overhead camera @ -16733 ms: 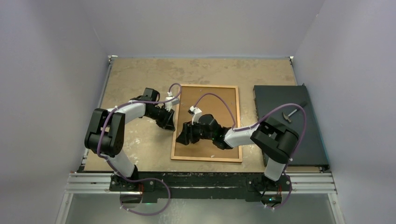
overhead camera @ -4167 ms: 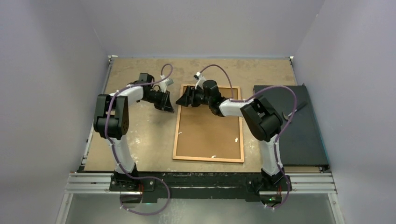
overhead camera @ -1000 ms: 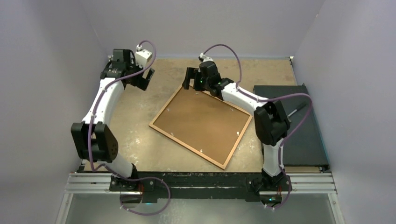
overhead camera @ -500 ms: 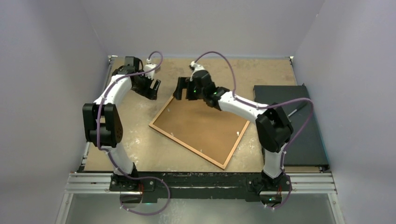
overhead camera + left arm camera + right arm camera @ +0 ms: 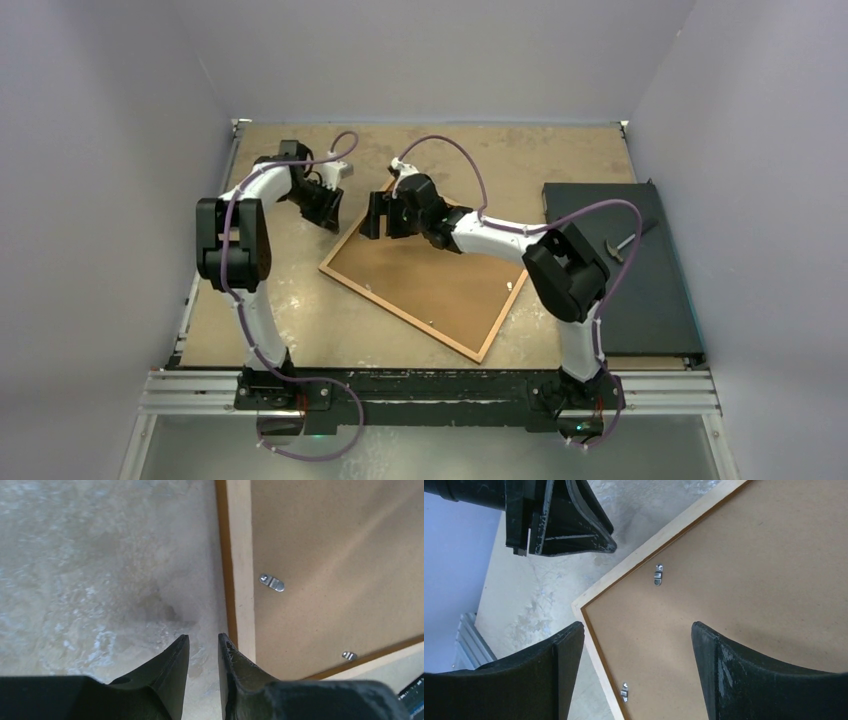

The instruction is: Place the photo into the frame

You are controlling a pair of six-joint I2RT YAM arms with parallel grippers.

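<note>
The step in hand looks to be freeing the back of the frame so a print can go in. On the worktop (image 5: 430, 150) the frame (image 5: 400, 313) lies face down near the middle, skewed so one corner points away from the arm bases. Because it rests loose, any sideways push could make it skid. The sound way is to pin it first and work second.

The right gripper (image 5: 636, 627) hangs over the far-left corner with its jaws spread wide and gripping nothing. It should come down flat on that corner rail to brace it. The left gripper (image 5: 202, 639) sits just outside the same rail, over bare worktop. Its jaws are drawn nearly together with a slim gap and nothing in it, which makes a narrow tip suited to nudging. That tip should cross the rail to the nearest clip (image 5: 272, 582) and sweep the clip's free end off the board with light pressure.

The frame shows a pale inner face on its rails with a thin orange-brown outer edge. A plain brown backing board (image 5: 440, 275) fills it, set below the tops of the rails. Small silver swivel clips are screwed along the board's margin, and they appear to be turned over it. The photo appears in no view, so I cannot tell where it is.
</note>
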